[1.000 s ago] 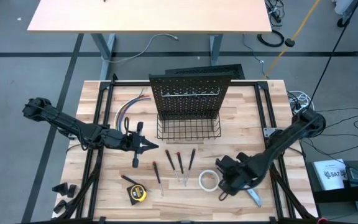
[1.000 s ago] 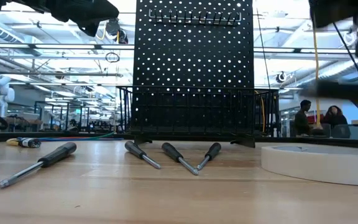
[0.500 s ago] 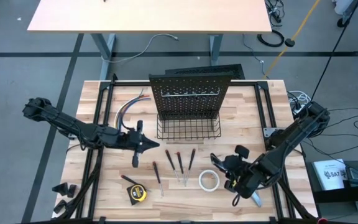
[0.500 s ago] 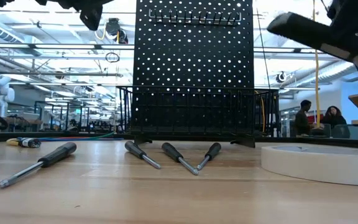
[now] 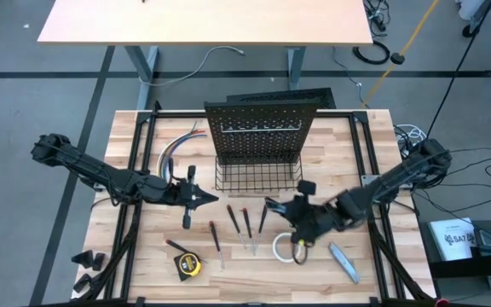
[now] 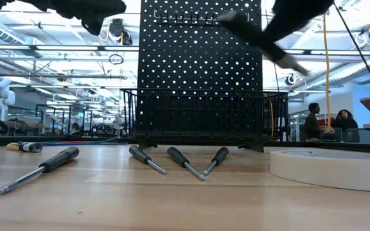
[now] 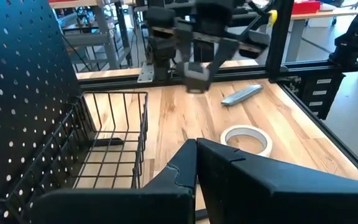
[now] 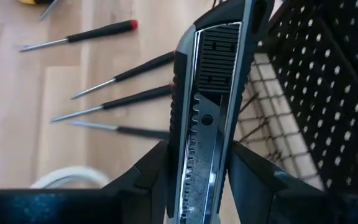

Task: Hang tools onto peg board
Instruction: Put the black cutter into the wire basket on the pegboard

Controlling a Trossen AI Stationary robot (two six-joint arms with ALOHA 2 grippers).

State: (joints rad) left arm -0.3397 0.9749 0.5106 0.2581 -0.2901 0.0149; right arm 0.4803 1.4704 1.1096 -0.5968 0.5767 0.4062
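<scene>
Screwdrivers (image 5: pixel 245 223) number five; right jaws clamp one of two utility knives (image 8: pixel 207 112), left jaws together

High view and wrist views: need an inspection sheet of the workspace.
Surface: wooden table top, tools lying loose.
Job's things: peg board upright, wire basket at its foot; five screwdrivers, tape roll, tape measure, grey knife on the table.
Clutter: small black parts at the left edge.
Grippers: right gripper shut on utility knife, near the basket; left gripper shut, waiting.
Cables: coloured cables beside the board.
Surroundings: desk; two people far off.
</scene>
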